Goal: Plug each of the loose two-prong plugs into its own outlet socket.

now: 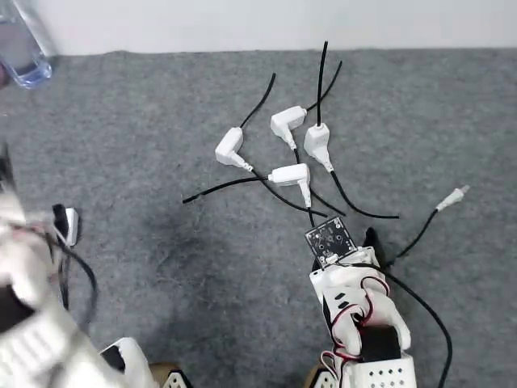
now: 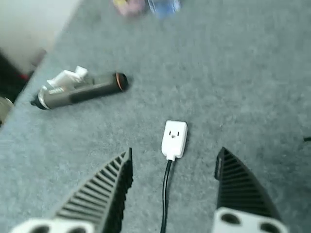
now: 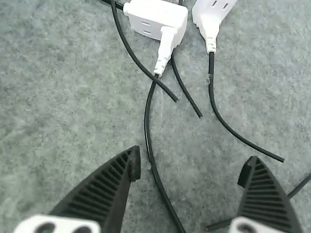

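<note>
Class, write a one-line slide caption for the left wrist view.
Open left claw hovers over a white outlet socket on grey mat, a dark cylinder lying beyond.

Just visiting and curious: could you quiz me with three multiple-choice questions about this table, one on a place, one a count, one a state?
1. Where is the lone white socket? A on the grey mat, right at the left gripper; B clamped in that gripper; C hanging off the table.
2. How many white sockets cluster mid-table? A two; B four; C seven.
3. The right gripper is: A open, empty; B shut on a cord; C shut on a socket.
Answers: 1A, it lies flat on the mat; 2B, the high view shows four; 3A, its jaws stand wide apart, gripping nothing.
</note>
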`<state>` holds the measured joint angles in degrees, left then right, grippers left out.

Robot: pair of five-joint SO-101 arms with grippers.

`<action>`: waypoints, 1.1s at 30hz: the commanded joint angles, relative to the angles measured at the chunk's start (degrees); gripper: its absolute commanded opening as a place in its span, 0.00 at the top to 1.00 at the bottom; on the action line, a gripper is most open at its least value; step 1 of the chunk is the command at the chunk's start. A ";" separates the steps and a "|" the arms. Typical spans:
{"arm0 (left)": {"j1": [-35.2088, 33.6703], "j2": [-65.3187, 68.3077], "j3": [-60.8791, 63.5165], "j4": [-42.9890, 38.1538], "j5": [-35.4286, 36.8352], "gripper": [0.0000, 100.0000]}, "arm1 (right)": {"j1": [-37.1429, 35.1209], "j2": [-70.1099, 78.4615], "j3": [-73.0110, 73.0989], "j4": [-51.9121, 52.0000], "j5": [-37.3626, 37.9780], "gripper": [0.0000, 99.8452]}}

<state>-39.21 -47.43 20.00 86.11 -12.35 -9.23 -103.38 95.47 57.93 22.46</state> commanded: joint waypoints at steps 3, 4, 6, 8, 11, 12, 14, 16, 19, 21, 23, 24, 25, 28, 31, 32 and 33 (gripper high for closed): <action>3.25 15.82 -8.66 0.44 -4.48 0.73 | 0.04 0.31 1.05 0.48 -0.26 0.68; 3.69 18.29 -9.27 0.35 -4.48 0.73 | 0.04 0.31 1.05 0.48 -0.26 0.68; 4.40 23.38 -10.59 0.00 -4.66 0.73 | 0.04 0.31 1.05 0.48 -0.26 0.68; 4.40 28.92 -12.62 0.00 -4.66 0.73 | 0.04 0.31 1.05 0.48 -0.26 0.68; 4.04 37.63 -15.69 0.18 -4.66 0.73 | 0.04 0.31 1.05 0.48 -0.26 0.68; 4.04 40.53 -15.96 0.18 -4.66 0.73 | 0.04 0.31 1.05 0.48 -0.26 0.68; 4.04 46.07 -15.96 0.18 -4.75 0.74 | 0.04 0.31 1.05 0.48 -0.26 0.68; 4.04 51.25 -16.22 0.00 -4.84 0.74 | 0.04 0.31 1.05 0.48 -0.26 0.68; 3.60 57.32 -16.40 -3.78 -5.10 0.74 | 0.04 0.31 1.05 0.48 -0.26 0.68; 2.37 60.22 -16.40 -6.77 -5.98 0.74 | 0.04 0.31 1.05 0.48 -0.26 0.68; 1.67 62.07 -16.40 -8.53 -6.33 0.74 | 0.04 0.31 1.05 0.40 -0.26 0.68; 1.05 62.77 -16.40 -9.05 -6.33 0.74 | 0.04 0.31 1.05 0.40 -0.26 0.68; 0.62 63.21 -16.40 -9.49 -6.33 0.74 | 0.04 0.31 1.05 0.40 -0.26 0.68; -0.62 64.53 -16.40 -10.29 -6.42 0.74 | 0.04 0.31 1.05 0.31 -0.26 0.68; -1.58 65.76 -16.40 -12.66 -6.42 0.74 | 0.04 0.31 1.05 0.31 -0.26 0.68; -1.67 66.02 -16.40 -13.36 -6.42 0.74 | 0.04 0.31 1.05 0.31 -0.26 0.68; -1.67 66.11 -16.40 -13.98 -6.42 0.74 | 0.04 0.31 1.05 0.31 -0.26 0.68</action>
<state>-40.53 18.95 5.67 74.51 -18.15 -9.23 -103.38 95.47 57.93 22.46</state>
